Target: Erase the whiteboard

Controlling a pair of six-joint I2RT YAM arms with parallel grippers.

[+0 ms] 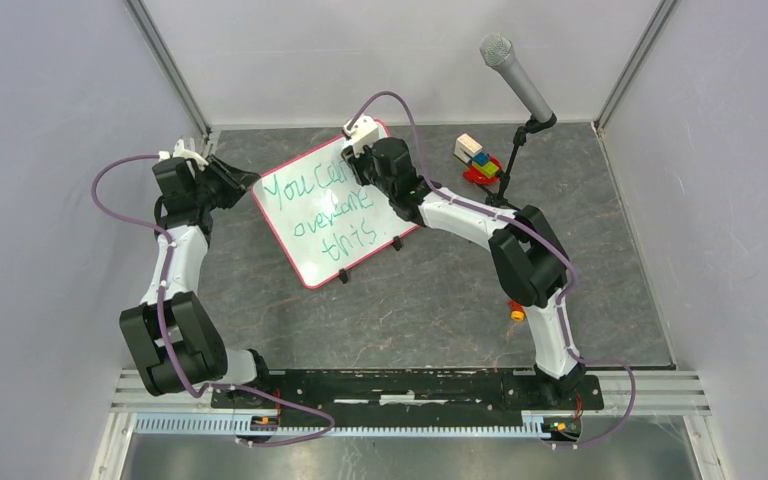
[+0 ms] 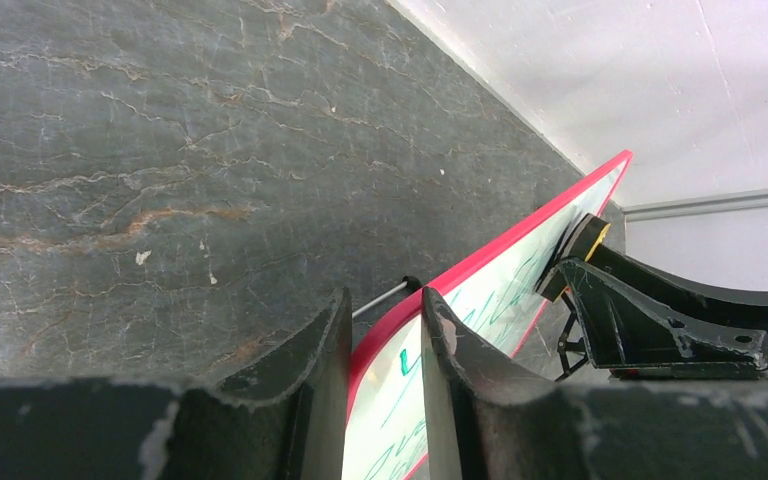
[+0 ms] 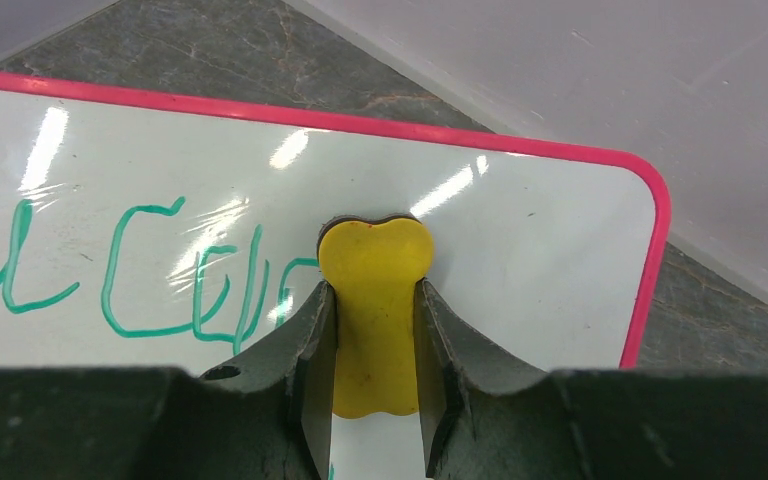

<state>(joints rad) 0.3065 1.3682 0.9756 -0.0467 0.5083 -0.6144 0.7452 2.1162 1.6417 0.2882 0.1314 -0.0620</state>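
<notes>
1. Two arms are reaching over the dark, stone-patterned surface [image 1: 440, 300] toward the whiteboard [image 1: 335, 215]. The board is lying askew in the far half of the surface, a little nearer to the far-left corner than to the far-right one.
2. Green handwriting [image 1: 310, 190] is covering most of the white face, and a thin pink-red frame is running around it.
3. The left tool [image 2: 385, 300] is straddling the left corner of the board, with one finger on each side of the framed edge. Both fingers are standing very close to the board, but I cannot tell whether they are pressing on it.
4. The right tool [image 3: 375, 290] is pinching a yellow, bone-shaped eraser [image 3: 375, 250] between its two fingers. The eraser is touching the white face near the far corner of the board, just beside the end of the first line of writing.
5. A microphone [image 1: 515, 75] on a stand is rising near the far edge, toward the far-right corner. Some coloured blocks [image 1: 477, 160] are lying just beside its foot, apart from the board.
</notes>
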